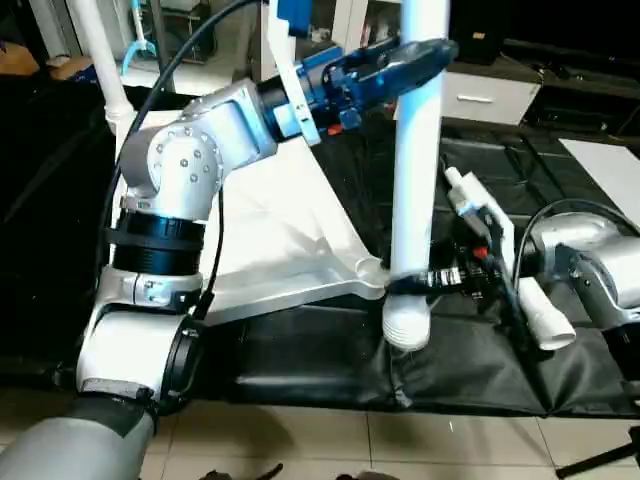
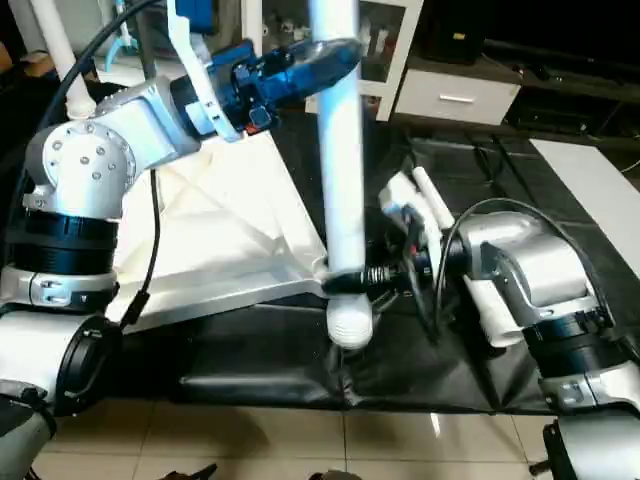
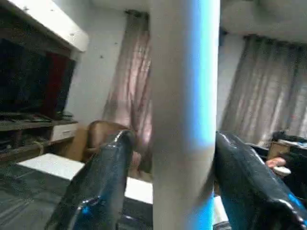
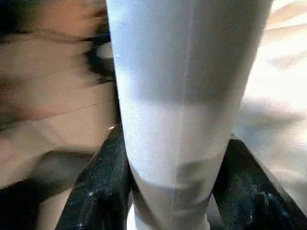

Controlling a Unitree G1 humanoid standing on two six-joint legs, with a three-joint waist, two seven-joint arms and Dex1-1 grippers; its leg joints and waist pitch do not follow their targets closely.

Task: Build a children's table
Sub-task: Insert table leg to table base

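The white tabletop lies underside up on the black-covered surface. One white leg stands upright at its near right corner, ribbed lower end down. That end is not in the socket. High on the leg, my left gripper has its fingers on either side of it, one standing slightly off, so it is open. Low down by the corner, my right gripper is shut on the same leg, fingers pressed against it. A second leg rises at the far left.
Another white leg lies on the black cover to the right, partly behind my right arm. A white drawer cabinet stands at the back and a white board at the far right. The cover's front edge meets tiled floor.
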